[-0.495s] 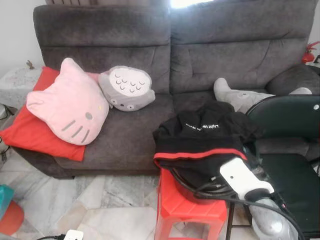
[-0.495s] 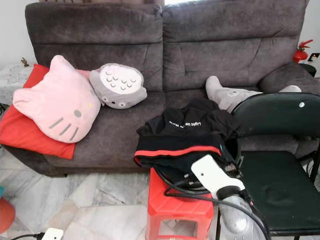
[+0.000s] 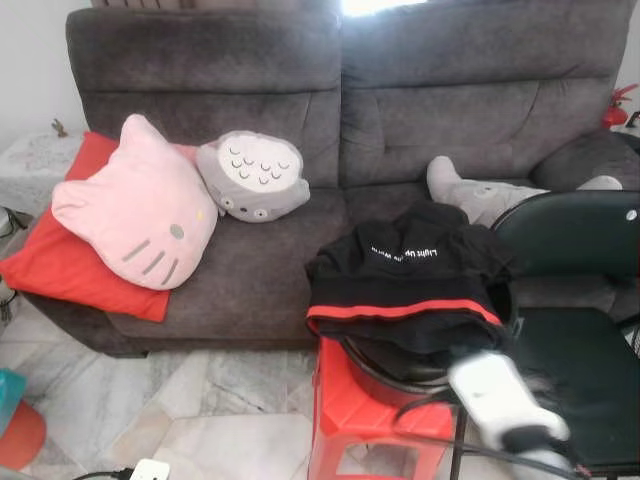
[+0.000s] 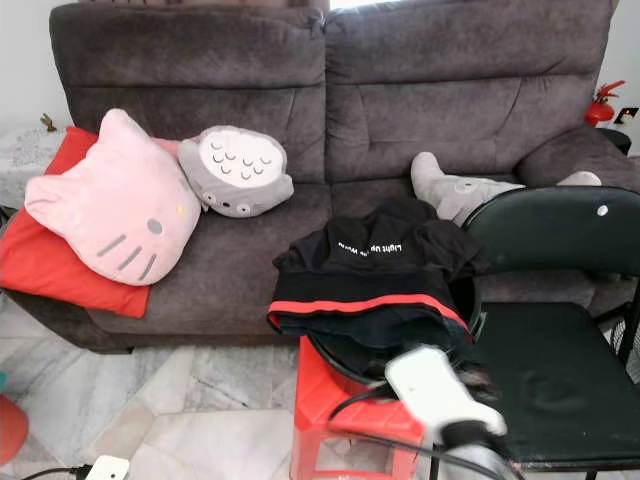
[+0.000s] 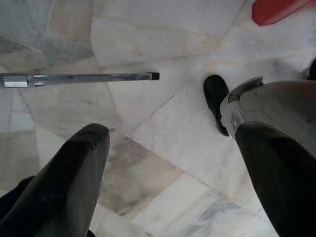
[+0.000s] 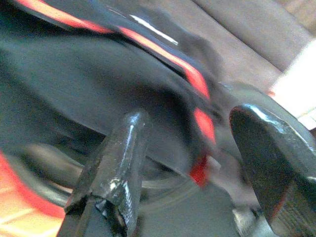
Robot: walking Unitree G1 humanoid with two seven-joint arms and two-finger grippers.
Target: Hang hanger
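Sofa cushions come first on the left of the dark grey fabric sofa (image 3: pixel 300 90): a flat red cushion (image 3: pixel 60 260) lies under a pink cat-face pillow (image 3: pixel 140 215), and a grey owl-like plush pillow (image 3: pixel 253 176) leans just beside it against the backrest. Below, the left gripper (image 5: pixel 173 163) hangs over pale marble floor tiles (image 5: pixel 148 59), its jaws spread wide apart and holding nothing, with a thin metal rod (image 5: pixel 79 77) lying on the floor ahead of it. Towards the middle, a black garment with a red stripe and white lettering (image 3: pixel 405 280) is draped over a dark round basin (image 3: pixel 390 370) that sits on a red plastic stool (image 3: pixel 370 415); whether a hanger lies beneath it cannot be told. The right gripper (image 6: pixel 192 148) is at the garment's front edge, blurred, jaws open with nothing between them, its white wrist (image 3: pixel 495 395) low in the head views. A dark green chair (image 3: pixel 580 300) stands at the far right, with a grey plush toy (image 3: pixel 470 190) on the sofa seat behind it.
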